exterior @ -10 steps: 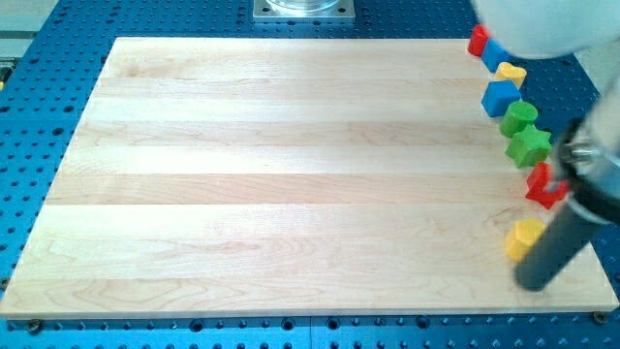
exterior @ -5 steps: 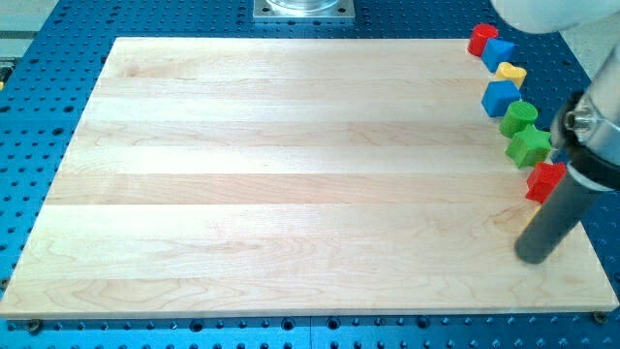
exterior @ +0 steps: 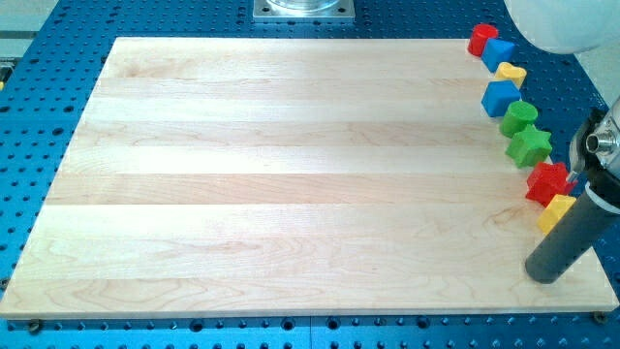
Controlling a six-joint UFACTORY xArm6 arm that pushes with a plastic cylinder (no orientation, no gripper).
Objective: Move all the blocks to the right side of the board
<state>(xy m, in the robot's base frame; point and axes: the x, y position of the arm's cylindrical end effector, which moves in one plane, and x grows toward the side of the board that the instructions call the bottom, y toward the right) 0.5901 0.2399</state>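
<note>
eight small matte blocks line the right edge of the pale, grained wooden worktop [exterior: 291, 174]: red block [exterior: 479, 40], blue block [exterior: 499, 51], yellow block [exterior: 511, 73], blue cube [exterior: 501, 97], green cylinder [exterior: 518, 117], green star [exterior: 529, 146], red star [exterior: 547, 182], yellow wedge-like block [exterior: 556, 211]. my tip [exterior: 545, 274], a jawless rod tool gripping nothing, rests just below the yellow wedge-like block.
</note>
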